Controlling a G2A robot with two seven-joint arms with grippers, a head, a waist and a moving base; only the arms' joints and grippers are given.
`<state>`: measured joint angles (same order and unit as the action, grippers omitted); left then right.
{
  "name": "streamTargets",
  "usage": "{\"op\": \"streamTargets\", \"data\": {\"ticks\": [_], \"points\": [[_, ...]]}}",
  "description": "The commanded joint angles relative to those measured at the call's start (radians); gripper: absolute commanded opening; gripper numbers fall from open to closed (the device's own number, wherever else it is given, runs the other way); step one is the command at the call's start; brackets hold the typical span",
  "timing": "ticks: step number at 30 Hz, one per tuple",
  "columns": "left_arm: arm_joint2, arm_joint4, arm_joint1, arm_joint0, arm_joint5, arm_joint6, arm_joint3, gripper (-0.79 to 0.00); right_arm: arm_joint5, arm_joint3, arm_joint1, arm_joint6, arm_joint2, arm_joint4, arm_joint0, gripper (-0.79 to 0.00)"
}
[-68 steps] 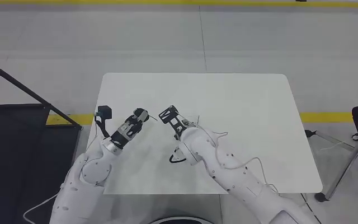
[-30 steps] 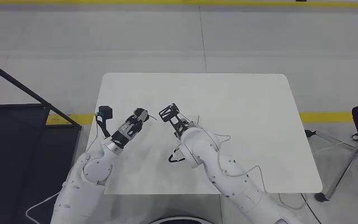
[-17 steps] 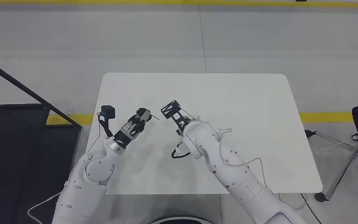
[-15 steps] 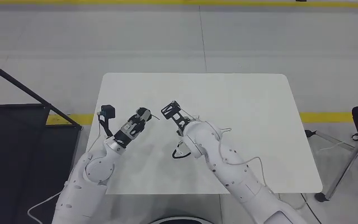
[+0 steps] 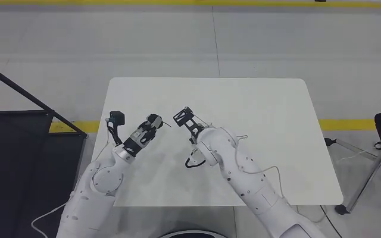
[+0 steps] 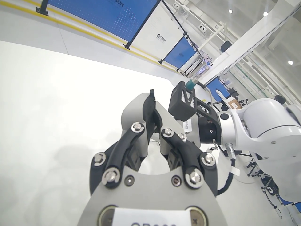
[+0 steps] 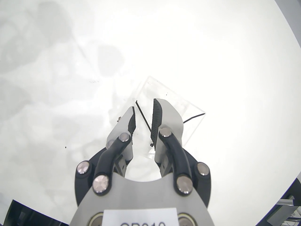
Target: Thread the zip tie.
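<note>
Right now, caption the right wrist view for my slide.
Right tool open around a thin black zip tie, over a clear plastic sheet on the white table.

A dark logo with a word beside it is printed on a blue fence panel [image 6: 112,1] behind the worktop. The same mark appears in dark print on the white panel [image 6: 161,37] next along. A small white sticker [image 6: 186,125] bearing a short code runs upright on the other arm's wrist. A white label [image 6: 152,218] with dark characters, halved by the picture's edge, sits on the base of the left gripper [image 6: 158,99]. A second label [image 7: 140,216], cut off the same way, sits on the base of the right gripper [image 7: 144,104].
</note>
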<state>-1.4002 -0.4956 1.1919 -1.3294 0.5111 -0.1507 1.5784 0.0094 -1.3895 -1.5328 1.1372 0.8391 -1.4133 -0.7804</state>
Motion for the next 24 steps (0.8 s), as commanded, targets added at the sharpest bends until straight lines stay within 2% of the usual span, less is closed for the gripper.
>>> {"op": "streamTargets", "data": {"ticks": [1,8,14,24], "points": [[0.001,0.000,0.000,0.000,0.001,0.000,-0.001,-0.785,0.001,-0.011,0.002,-0.002,0.011,-0.007,-0.010,-0.557],[0.001,0.000,0.000,0.002,0.001,0.001,-0.003,-0.785,-0.018,-0.051,0.009,0.016,0.042,-0.029,-0.044,-0.560],[0.002,-0.001,0.000,0.002,0.001,0.002,-0.004,-0.785,-0.087,-0.080,0.015,0.058,0.043,-0.055,-0.072,-0.554],[0.001,-0.003,0.000,0.002,0.000,0.008,-0.005,-0.785,-0.118,-0.051,0.005,0.048,0.029,-0.050,-0.058,-0.545]]}}
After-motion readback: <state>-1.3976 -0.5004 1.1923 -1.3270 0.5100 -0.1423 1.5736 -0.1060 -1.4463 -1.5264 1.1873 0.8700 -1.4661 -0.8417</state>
